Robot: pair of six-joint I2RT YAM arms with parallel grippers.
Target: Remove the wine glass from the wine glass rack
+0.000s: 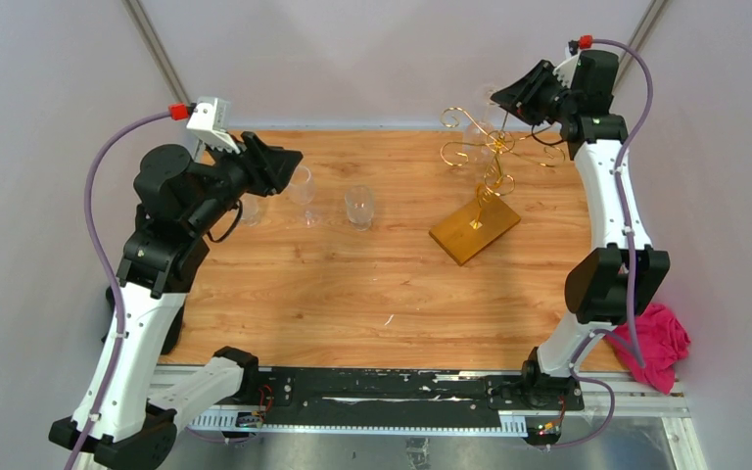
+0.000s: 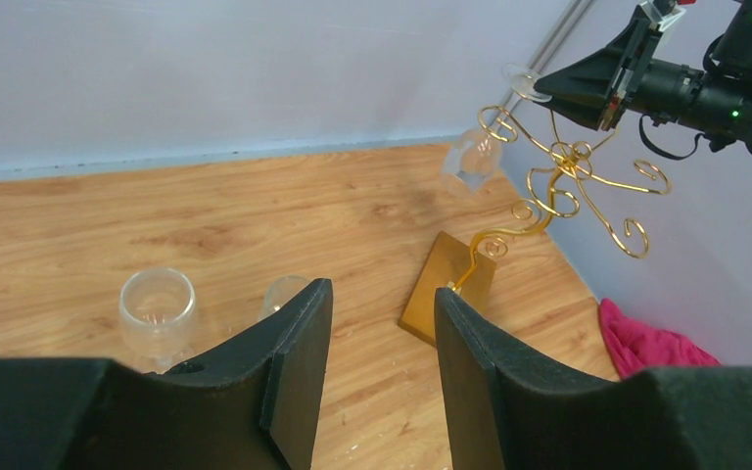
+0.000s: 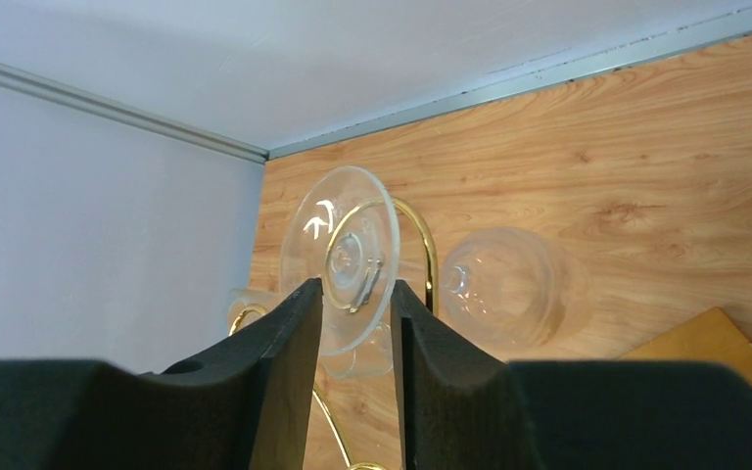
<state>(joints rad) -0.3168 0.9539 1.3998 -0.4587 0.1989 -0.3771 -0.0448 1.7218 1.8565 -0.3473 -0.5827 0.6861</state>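
Note:
The gold wire wine glass rack point(image 1: 493, 157) stands on its amber base point(image 1: 474, 231) at the back right. A clear wine glass point(image 1: 477, 145) hangs upside down from it, foot on top. In the right wrist view its round foot point(image 3: 343, 250) sits just beyond my right gripper point(image 3: 355, 289), whose jaws are a narrow gap apart with the foot's left side showing past the left fingertip. In the left wrist view the right gripper point(image 2: 548, 88) meets the foot point(image 2: 521, 78) above the rack point(image 2: 568, 181). My left gripper point(image 2: 382, 294) is open and empty, raised at the back left point(image 1: 289, 157).
Clear glasses point(image 1: 359, 206) stand on the table by the left gripper point(image 1: 301, 183), also in the left wrist view point(image 2: 157, 308). A pink cloth point(image 1: 658, 343) lies off the table's right edge. The back wall is close behind the rack.

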